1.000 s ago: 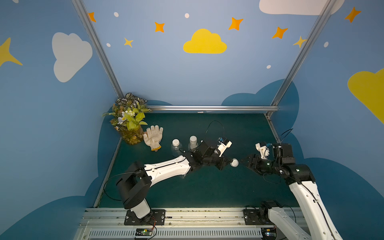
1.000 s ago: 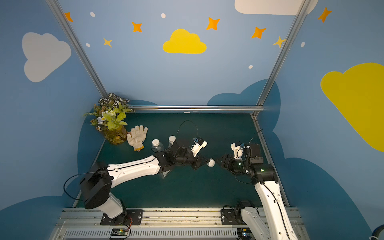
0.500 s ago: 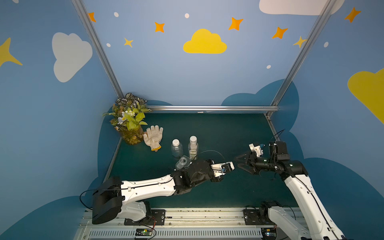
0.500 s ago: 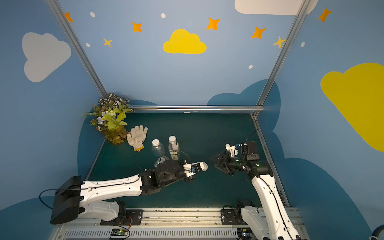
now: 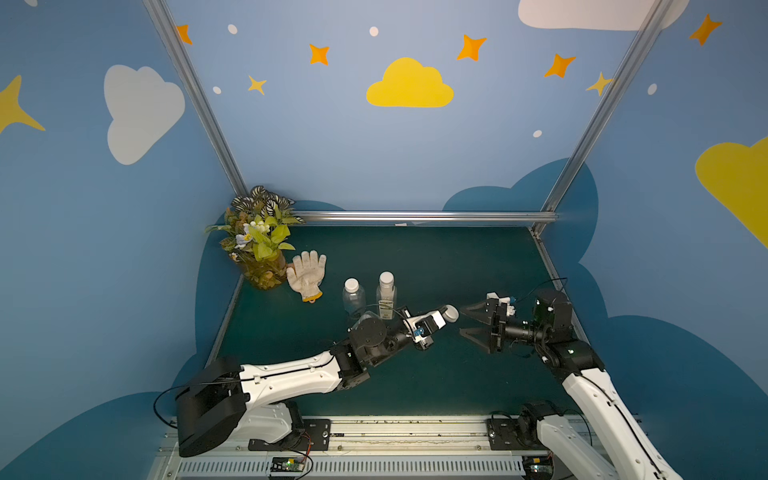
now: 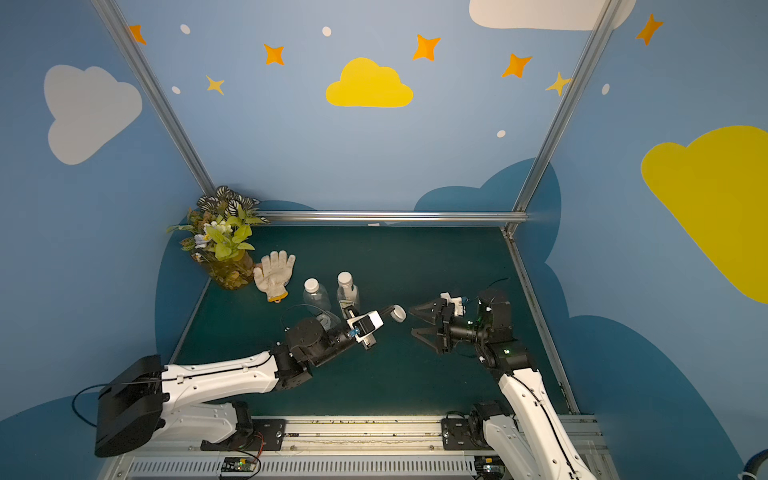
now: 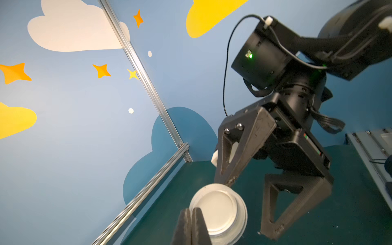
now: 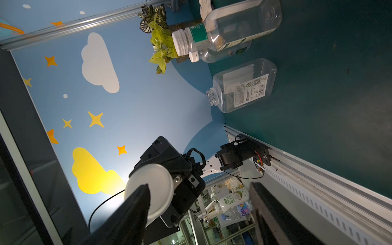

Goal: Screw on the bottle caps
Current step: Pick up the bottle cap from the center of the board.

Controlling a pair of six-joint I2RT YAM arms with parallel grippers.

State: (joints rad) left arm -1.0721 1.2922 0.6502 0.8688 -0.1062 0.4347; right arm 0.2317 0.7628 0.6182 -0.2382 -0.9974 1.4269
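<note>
My left gripper [image 5: 444,311] [image 6: 392,311] [image 7: 192,210] is shut on the rim of a white bottle cap [image 5: 451,312] [image 6: 399,312] [image 7: 220,214] [image 8: 148,191], held above the mat. My right gripper [image 5: 462,321] [image 6: 411,320] [image 8: 199,186] faces it, open wide, with one fingertip [image 7: 226,182] next to the cap's rim. Two capped bottles, a round one [image 5: 353,295] [image 6: 316,296] and a slim labelled one [image 5: 386,291] [image 8: 224,31], stand behind the left arm. A wider labelled bottle [image 8: 244,87] [image 6: 328,320] stands uncapped, partly hidden by the left wrist in both top views.
A potted plant [image 5: 259,241] and a white work glove [image 5: 307,276] sit at the back left corner of the green mat [image 5: 436,266]. Metal rails edge the mat at the back [image 5: 415,216] and the front [image 5: 374,428]. Blue walls close in three sides.
The left arm has drawn back and swung with the cap still in its jaws. The right gripper's jaws have spread wider and now stand beside the cap.
</note>
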